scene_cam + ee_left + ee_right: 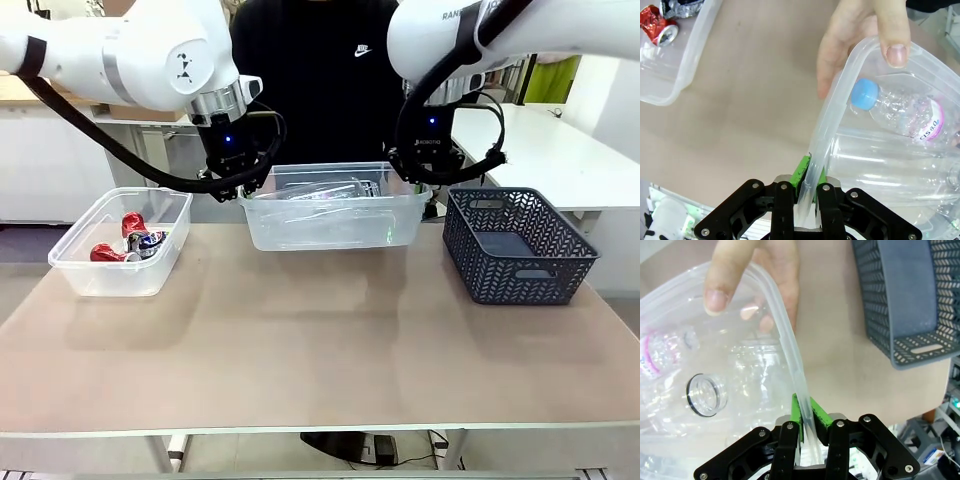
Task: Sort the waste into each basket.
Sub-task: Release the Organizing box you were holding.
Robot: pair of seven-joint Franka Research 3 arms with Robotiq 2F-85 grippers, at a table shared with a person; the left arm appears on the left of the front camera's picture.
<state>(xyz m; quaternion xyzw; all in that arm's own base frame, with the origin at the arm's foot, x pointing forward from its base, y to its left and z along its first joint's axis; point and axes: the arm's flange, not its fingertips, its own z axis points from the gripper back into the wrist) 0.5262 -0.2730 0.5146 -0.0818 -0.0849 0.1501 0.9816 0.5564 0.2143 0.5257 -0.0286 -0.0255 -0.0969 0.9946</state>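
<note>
2 grippers clamp the same clear tub (330, 215), one on each short end. The left gripper (232, 185) is closed on the tub's left rim; in the left wrist view its green pads (802, 170) pinch the rolled rim (832, 130) between them. The right gripper (418, 180) is closed on the right rim, and the right wrist view shows its green pads (815, 412) squeezing the thin wall (790, 360) from both sides.

In the front view the tub is seen at the far middle of the table (320, 340); whether its base touches the tabletop I cannot tell. Inside lie clear plastic bottles (325, 190). From the left wrist, 1 bottle with a blue cap (864, 94) and a pink-and-white label (930, 125) lies near the rim. From the right wrist, an open bottle mouth (704, 395) faces the camera.

A person's hand (860, 45) holds the tub's far corner, thumb over the rim, beside the left gripper's end. Another hand (755, 275) grips the corner at the right gripper's end in the same way.

1 smaller clear tub (120, 240) stands at the table's left, well apart, holding crushed red and silver cans (130, 240). A dark grey slotted basket (515, 245) stands at the right, just beside the held tub.
</note>
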